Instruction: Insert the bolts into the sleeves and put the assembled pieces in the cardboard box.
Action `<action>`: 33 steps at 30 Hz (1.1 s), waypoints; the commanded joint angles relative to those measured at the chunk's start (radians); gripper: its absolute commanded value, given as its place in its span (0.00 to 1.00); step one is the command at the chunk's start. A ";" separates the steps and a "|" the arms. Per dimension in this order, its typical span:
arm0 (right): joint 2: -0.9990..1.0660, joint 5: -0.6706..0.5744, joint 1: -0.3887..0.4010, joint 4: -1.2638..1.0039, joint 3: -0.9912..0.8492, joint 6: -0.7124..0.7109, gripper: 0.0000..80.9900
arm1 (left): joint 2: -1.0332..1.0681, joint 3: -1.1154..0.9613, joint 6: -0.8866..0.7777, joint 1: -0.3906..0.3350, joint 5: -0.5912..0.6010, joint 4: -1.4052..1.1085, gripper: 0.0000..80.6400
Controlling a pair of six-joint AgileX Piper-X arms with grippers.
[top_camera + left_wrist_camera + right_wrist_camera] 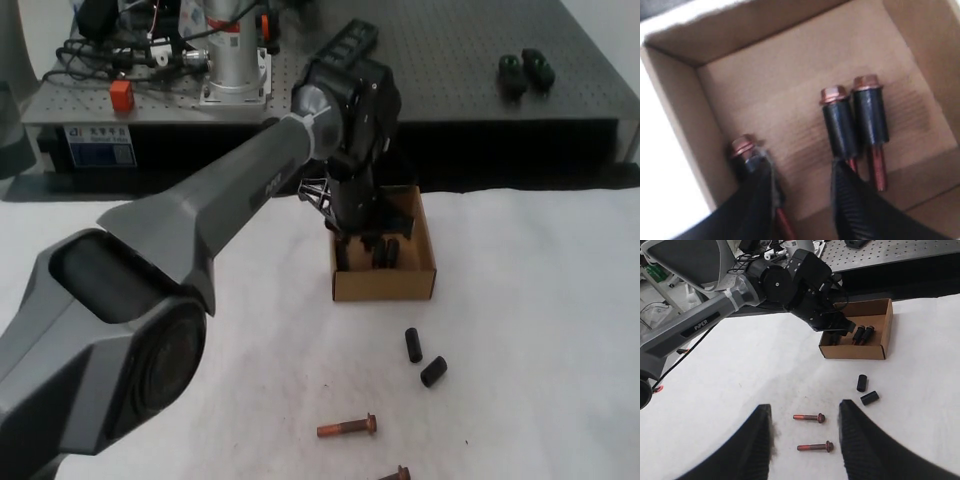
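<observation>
On the white cloth (520, 320), before a perforated metal table (450, 50), the left gripper (801, 169) sits fingers apart inside the cardboard box (383, 283) with assembled pieces (840, 125); the right gripper (806, 407) hangs wide above loose bolts (809, 417).
</observation>
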 commanded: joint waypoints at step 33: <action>0.005 0.012 -0.004 -0.003 -0.003 -0.007 0.40 | -0.652 0.939 0.601 -0.139 0.265 -0.137 0.08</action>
